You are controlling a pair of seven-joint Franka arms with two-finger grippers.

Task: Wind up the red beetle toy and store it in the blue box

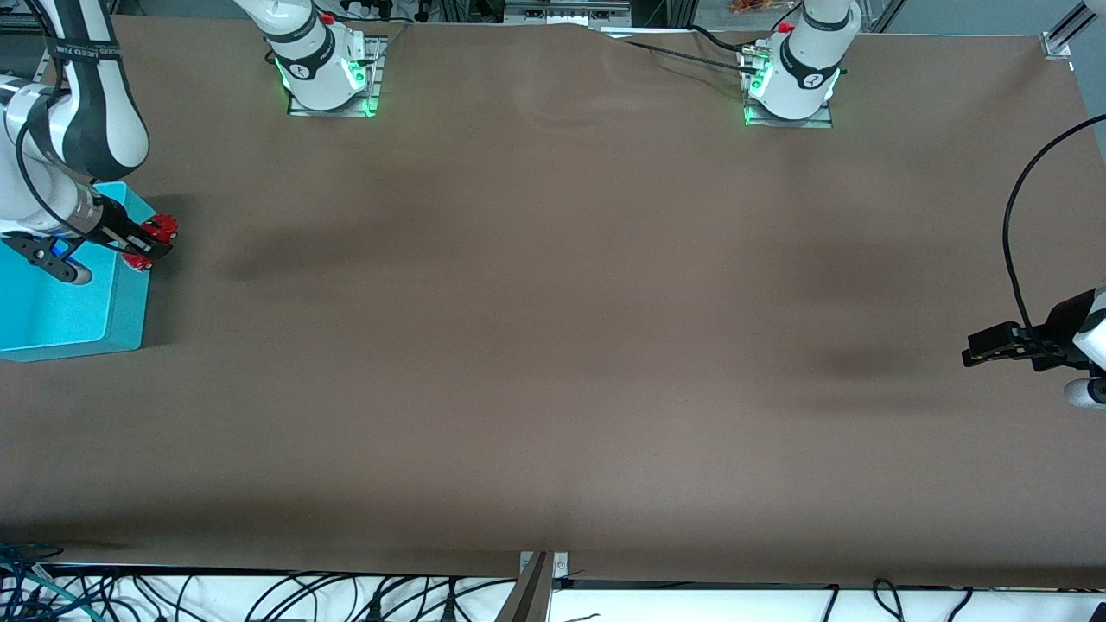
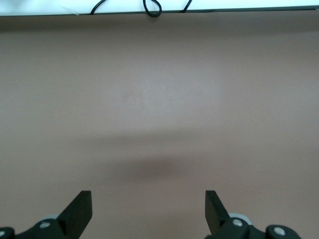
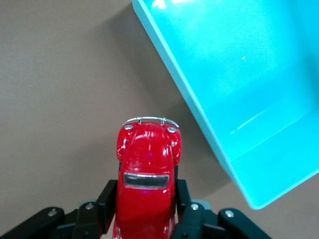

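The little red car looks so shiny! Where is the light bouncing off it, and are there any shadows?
Right wrist view: bright glare streaks the red beetle toy on its roof and hood, and the blue box gleams inside. Left wrist view: a soft dark shadow smudges the table. Front view: blurry arm shadows lie across the brown top.

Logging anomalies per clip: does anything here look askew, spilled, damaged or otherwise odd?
Nothing stands out. The right gripper holds the red beetle toy in the air beside the blue box, which looks intact and holds nothing visible. The left gripper waits open over the table at the left arm's end.
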